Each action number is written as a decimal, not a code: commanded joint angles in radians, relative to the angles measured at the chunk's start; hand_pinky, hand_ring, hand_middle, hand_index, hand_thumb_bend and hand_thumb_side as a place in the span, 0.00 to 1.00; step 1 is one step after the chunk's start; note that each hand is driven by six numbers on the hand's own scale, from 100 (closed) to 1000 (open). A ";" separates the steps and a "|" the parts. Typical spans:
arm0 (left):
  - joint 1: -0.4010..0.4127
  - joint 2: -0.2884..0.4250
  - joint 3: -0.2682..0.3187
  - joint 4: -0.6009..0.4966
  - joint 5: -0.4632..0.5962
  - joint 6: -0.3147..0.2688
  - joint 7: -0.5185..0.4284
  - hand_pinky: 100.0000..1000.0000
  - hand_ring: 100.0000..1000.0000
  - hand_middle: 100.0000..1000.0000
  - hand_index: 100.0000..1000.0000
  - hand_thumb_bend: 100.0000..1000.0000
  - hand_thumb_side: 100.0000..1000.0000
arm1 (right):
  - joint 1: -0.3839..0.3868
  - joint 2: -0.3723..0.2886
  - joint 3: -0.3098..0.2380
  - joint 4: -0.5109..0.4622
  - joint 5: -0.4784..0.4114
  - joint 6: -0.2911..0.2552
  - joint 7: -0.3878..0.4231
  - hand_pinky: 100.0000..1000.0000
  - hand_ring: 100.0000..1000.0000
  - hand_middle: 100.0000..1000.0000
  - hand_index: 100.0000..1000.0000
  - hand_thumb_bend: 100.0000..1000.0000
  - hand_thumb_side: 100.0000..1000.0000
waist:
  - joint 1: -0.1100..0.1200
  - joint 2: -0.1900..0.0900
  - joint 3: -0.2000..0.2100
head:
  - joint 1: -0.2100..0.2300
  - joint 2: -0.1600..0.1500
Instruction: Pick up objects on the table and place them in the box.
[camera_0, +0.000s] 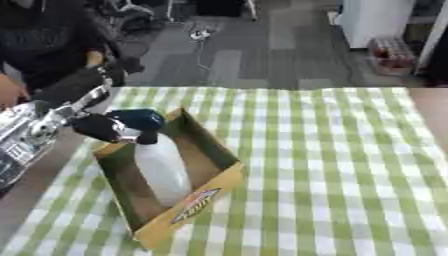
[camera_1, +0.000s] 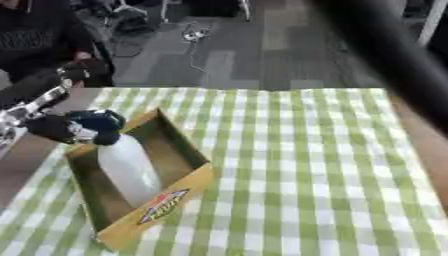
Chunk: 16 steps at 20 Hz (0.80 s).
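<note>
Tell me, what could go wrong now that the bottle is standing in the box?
The left hand is open at the blue spray head of the white bottle, which stands upright in the cardboard box. If the hand catches on it while lifting, it may drag the bottle back out. The box sits near the table's left edge, so a nudge might push it off.

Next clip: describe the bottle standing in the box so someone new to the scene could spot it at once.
On the green-and-white checked tablecloth, look left to the open cardboard box. The bottle stands upright on its bottom, its dark blue spray head on top by the robot's left hand. It is the only pale, whitish thing there.
</note>
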 joint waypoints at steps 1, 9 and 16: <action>0.017 0.001 0.051 -0.027 0.112 0.003 0.023 0.96 0.91 0.96 1.00 1.00 0.90 | -0.001 -0.017 -0.015 -0.013 0.009 -0.003 -0.010 0.58 0.70 0.72 0.83 0.29 1.00 | -0.004 -0.008 0.004 | -0.011 -0.007; 0.072 -0.191 0.132 -0.185 0.190 -0.146 0.322 0.51 0.69 0.79 0.83 0.77 0.88 | 0.020 -0.009 -0.024 -0.013 0.028 -0.008 -0.026 0.57 0.70 0.72 0.83 0.28 1.00 | -0.019 -0.008 0.028 | -0.036 -0.029; -0.065 -0.443 0.095 -0.198 0.027 -0.603 0.561 0.20 0.35 0.48 0.54 0.30 0.66 | 0.064 0.006 -0.029 -0.013 0.070 -0.011 -0.042 0.56 0.69 0.72 0.83 0.28 1.00 | -0.046 -0.011 0.061 | -0.069 -0.084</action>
